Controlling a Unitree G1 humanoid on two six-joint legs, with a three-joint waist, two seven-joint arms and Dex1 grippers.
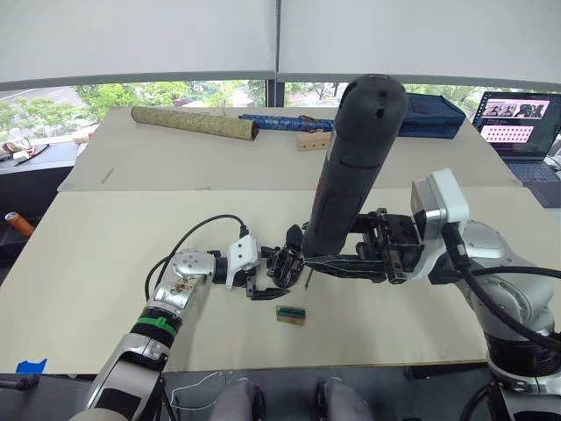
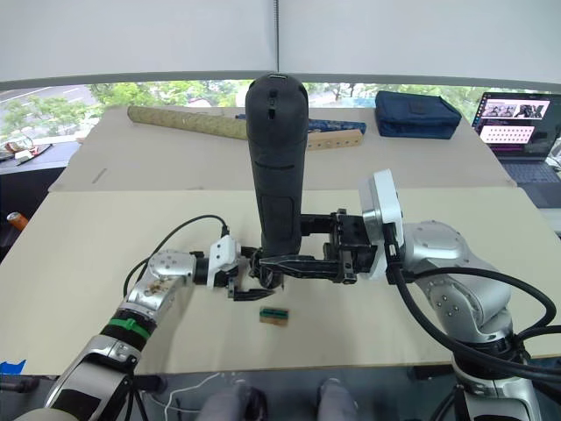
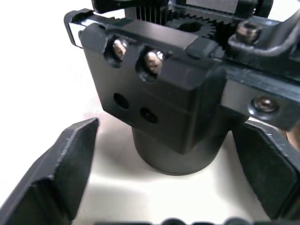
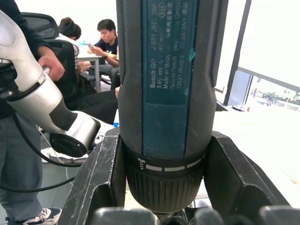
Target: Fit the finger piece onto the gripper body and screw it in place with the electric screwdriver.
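Now, gripper body on tabletop, two screws showing up top | left gripper fingers spread wide either side, not clamping – open and clear of it | electric screwdriver upright over it, right gripper fingers clamped on its collar, bit down for driving | green-and-tan block just beside.

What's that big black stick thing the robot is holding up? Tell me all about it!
It's the electric screwdriver, a thick black tube that looks like plastic, with a rounded top and a dark blue label with white lettering. The right gripper is clamped around its lower end, holding it nearly upright. Its tip points down at the gripper body on the table, by the left gripper.
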